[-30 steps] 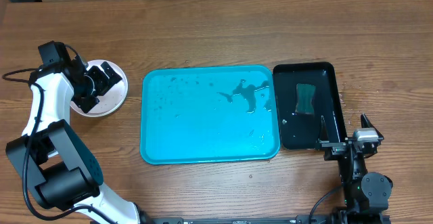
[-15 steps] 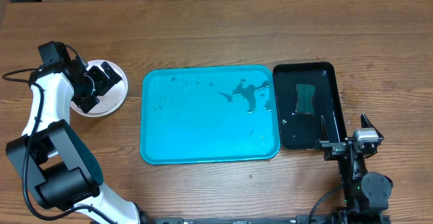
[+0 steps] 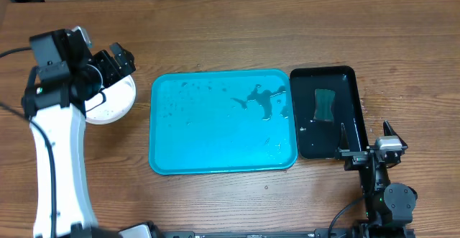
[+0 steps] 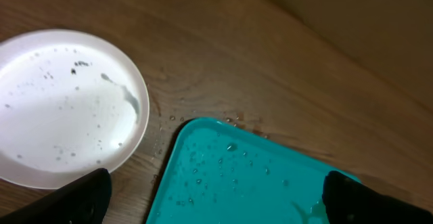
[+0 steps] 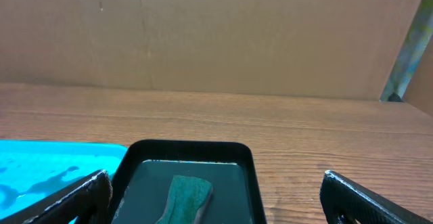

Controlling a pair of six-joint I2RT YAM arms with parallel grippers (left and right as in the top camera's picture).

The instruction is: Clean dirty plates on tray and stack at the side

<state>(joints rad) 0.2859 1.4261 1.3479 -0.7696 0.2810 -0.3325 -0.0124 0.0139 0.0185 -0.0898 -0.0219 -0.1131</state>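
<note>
Apparently the job is close to its end, judging by how things lie. The tray in the middle of the table carries no plates at all, only water drops and a few dark wet streaks toward its right side. One white plate sits on the bare wood to the left of the tray, near its upper left corner but not touching it. It is speckled with drops and a few tiny dark flecks, and shows no heavy smear. Whether the blue and yellow-green plates lie stacked under it cannot be told, since only a white rim and face show in either view; no other plate is visible anywhere. The left gripper hangs above the far edge of that plate with its jaws spread wide and nothing between them, so the plate is released and rests on its own. The right gripper is held well above the table at the near right corner, just beside the black tray, jaws likewise apart and empty. A green sponge lies inside that black tray, let go. What may remain, at a guess, is only pulling the arms back.
</note>
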